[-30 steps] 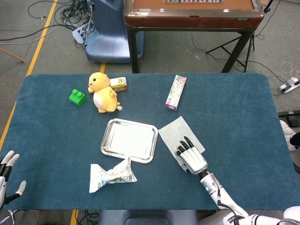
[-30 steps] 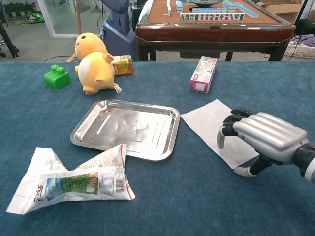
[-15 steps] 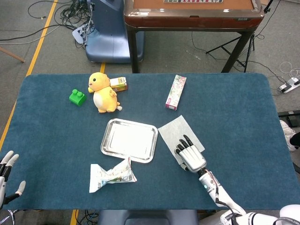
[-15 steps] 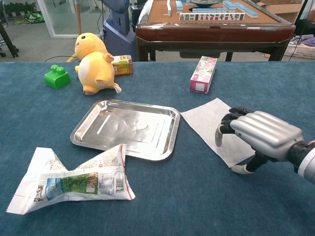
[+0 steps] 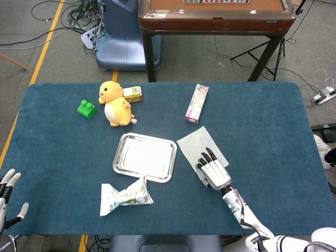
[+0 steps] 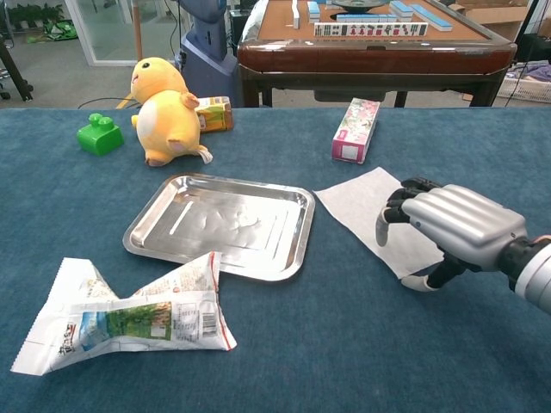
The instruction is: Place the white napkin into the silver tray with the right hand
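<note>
Right hand: the metallic silver-and-black right hand (image 6: 452, 225) sits over the near right part of the napkin, its dark, pale-tipped fingers (image 6: 394, 210) curled downward and side by side onto the sheet, thumb at the near edge; whether it truly pinches the paper I cannot tell.
Napkin: the thin, flat white paper napkin (image 5: 197, 146) lies on the felt just right of the tray, one corner close to the tray's rim, none of it inside.
Tray: the shallow rectangular silver metal tray (image 6: 157, 231) with rounded corners and a lightly rippled, reflective floor sits mid-table.
Left hand: the left hand (image 5: 9, 191) shows only at the table's near left edge, fingers apart, holding nothing.
Table: covered in dark blue felt (image 5: 262, 121).
Wrapper: a crumpled white printed plastic packet (image 6: 129, 320) lies in front of the tray.
Others: a fuzzy yellow plush chick (image 6: 165, 112), a green plastic block (image 6: 100, 135), a small carton (image 5: 133, 94) behind the chick, and a slim pink floral box (image 6: 355, 130) stand along the far side.
</note>
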Controlling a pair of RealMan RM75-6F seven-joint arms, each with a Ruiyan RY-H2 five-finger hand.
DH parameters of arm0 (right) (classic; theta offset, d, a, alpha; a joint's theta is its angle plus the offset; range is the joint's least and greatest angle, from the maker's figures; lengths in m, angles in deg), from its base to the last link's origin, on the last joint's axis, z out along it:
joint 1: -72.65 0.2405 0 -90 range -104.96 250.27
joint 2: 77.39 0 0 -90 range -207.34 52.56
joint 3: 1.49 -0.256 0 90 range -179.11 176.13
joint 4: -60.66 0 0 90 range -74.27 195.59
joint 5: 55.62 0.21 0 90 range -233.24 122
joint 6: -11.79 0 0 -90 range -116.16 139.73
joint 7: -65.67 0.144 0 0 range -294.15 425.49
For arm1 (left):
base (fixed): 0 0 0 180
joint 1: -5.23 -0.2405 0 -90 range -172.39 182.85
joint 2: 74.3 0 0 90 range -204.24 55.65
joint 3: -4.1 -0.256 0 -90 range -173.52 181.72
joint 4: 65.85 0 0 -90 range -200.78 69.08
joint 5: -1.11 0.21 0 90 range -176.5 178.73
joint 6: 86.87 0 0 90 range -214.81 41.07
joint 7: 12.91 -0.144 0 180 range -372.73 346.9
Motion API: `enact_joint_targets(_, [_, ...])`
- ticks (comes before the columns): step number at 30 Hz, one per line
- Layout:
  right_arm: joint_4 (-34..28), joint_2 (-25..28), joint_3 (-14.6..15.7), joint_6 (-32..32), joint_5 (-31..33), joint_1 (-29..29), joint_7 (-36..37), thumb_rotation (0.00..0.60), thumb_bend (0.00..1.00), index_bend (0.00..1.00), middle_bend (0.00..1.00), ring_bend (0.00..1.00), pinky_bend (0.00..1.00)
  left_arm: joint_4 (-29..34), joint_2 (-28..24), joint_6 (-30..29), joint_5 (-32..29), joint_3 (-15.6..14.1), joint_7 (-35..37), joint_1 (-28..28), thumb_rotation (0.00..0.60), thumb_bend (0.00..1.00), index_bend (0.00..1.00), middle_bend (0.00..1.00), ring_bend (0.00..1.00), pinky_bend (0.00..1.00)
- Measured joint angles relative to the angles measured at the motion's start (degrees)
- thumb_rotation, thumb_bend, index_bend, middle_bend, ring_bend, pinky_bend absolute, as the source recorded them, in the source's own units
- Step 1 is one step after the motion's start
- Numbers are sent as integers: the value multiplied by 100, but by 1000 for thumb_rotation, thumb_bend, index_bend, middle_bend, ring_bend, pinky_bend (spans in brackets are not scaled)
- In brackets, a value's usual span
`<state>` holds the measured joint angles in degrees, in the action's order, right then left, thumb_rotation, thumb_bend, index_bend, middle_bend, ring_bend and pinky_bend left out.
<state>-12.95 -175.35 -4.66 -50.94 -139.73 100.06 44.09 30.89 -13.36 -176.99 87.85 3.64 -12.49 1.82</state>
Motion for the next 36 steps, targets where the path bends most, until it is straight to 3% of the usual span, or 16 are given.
enact_joint_targets(12, [67, -9, -105, -123, -4, 78, 118, 600, 466, 511, 341, 123, 48, -24, 2, 52, -33, 13, 33, 22, 600, 336, 17, 22, 46, 19])
enact_joint_targets(36, [-210, 367, -488, -484, 221, 76, 480, 600, 490, 627, 426, 180, 49, 15, -16, 100, -22, 40, -25, 82, 600, 336, 17, 22, 44, 19])
